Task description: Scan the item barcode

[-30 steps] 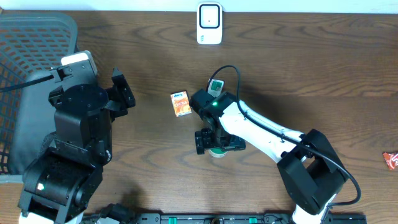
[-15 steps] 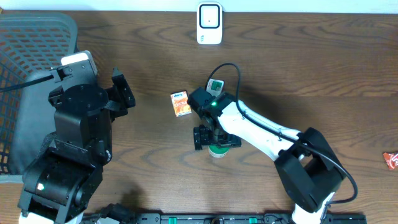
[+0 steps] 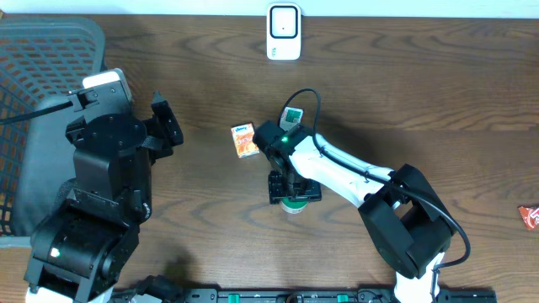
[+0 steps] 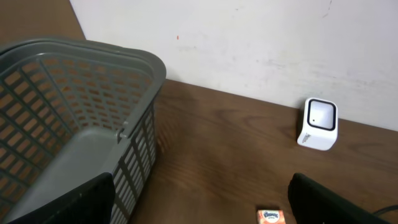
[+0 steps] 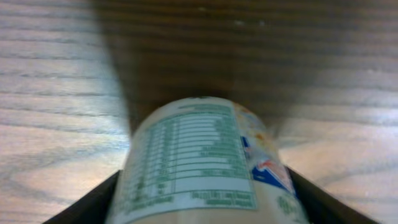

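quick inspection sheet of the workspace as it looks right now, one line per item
surface: dark wood table, no spills seen
job's things: white scanner at the far edge; bottle between the right gripper's fingers; small orange box nearby, apart from it
clutter: red packet at the right edge
grippers: left gripper open, empty; right gripper straddles the bottle, firm grip not clear
cables: black cable looping off the right arm
surroundings: grey basket at left; white wall behind
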Robot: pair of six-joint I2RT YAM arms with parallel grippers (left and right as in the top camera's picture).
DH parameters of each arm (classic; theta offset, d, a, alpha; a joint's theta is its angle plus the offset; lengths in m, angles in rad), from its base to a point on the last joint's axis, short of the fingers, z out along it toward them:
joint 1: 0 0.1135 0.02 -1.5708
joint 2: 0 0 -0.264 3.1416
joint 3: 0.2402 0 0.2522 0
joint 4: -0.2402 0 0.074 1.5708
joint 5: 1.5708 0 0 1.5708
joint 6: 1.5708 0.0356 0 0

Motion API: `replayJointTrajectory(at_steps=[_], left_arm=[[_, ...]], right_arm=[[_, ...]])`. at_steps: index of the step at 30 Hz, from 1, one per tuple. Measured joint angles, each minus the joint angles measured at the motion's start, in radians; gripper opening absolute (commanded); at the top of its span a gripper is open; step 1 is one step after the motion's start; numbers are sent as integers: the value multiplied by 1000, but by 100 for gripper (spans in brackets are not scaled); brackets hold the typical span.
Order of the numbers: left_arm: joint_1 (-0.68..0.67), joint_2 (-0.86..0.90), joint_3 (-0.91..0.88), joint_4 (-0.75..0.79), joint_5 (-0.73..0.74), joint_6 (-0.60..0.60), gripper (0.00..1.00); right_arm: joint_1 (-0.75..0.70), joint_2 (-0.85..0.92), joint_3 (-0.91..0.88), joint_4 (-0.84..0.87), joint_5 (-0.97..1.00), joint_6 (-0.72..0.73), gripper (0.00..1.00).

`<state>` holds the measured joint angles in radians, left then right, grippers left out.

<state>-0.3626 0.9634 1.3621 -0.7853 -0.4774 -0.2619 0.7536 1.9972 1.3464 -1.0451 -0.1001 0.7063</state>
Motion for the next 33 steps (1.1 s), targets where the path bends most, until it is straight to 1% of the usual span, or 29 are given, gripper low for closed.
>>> replayJointTrajectory(at_steps=[2, 4, 5, 6, 7, 8, 9, 25, 33], left_arm=[[0, 0, 0, 0, 0, 0, 89], [0, 0, 0, 0, 0, 0, 89], [0, 0, 0, 0, 0, 0, 89], [0, 0, 0, 0, 0, 0, 89], [0, 0, 0, 0, 0, 0, 89], [0, 0, 0, 0, 0, 0, 89], [0, 0, 0, 0, 0, 0, 89], [0, 0, 0, 0, 0, 0, 89], [0, 0, 0, 0, 0, 0, 89]], right_arm=[[-1, 0, 1, -2, -7, 4, 56], [-1, 0, 1, -5, -9, 5, 52], [-2, 0, 1, -6, -9, 6, 52], [-2, 0, 1, -7, -10, 6, 60], [-2, 0, 1, -8, -10, 6, 76], [-2, 0, 1, -9, -11, 13, 87], [-2, 0, 1, -14, -12, 17, 89], [4, 1, 2, -59, -26, 23, 88], [47, 0, 2, -32, 29, 26, 89]])
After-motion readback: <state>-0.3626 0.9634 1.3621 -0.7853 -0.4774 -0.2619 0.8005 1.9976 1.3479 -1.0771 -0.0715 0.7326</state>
